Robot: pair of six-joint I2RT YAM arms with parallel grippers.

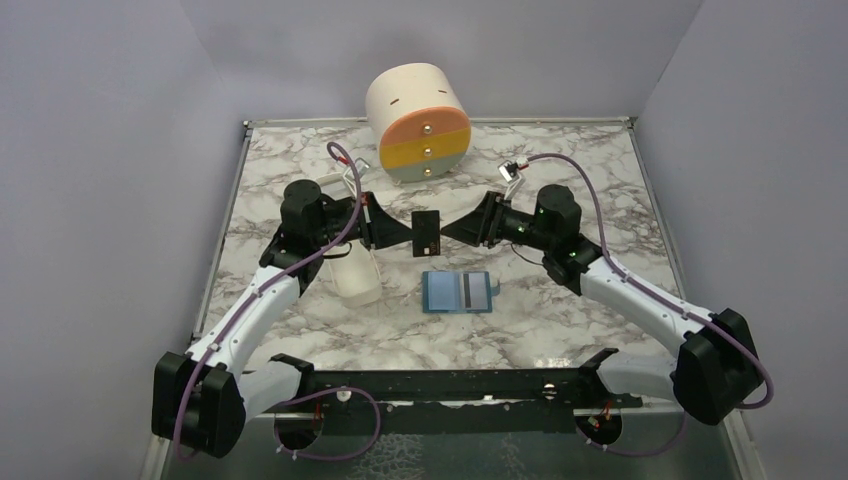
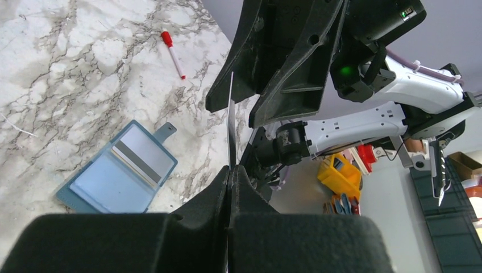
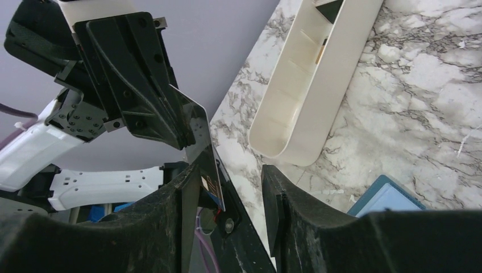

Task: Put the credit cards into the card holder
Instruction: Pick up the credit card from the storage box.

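The blue card holder [image 1: 458, 292] lies open on the marble, with a pale grey card with a dark stripe in it; it also shows in the left wrist view [image 2: 122, 173]. My left gripper [image 1: 408, 233] is shut on a dark credit card [image 1: 427, 232] and holds it upright in the air above the table. The card is seen edge-on in the left wrist view [image 2: 230, 125]. My right gripper [image 1: 445, 232] is open, with its fingers on either side of the card's free end. In the right wrist view the card [image 3: 202, 142] rests against one finger [image 3: 170, 210].
A cream cylinder with orange, yellow and grey drawers [image 1: 418, 122] stands at the back. A long white tray [image 1: 355, 268] lies under the left arm and also shows in the right wrist view [image 3: 310, 74]. A red-capped pen [image 2: 173, 54] lies behind the right arm.
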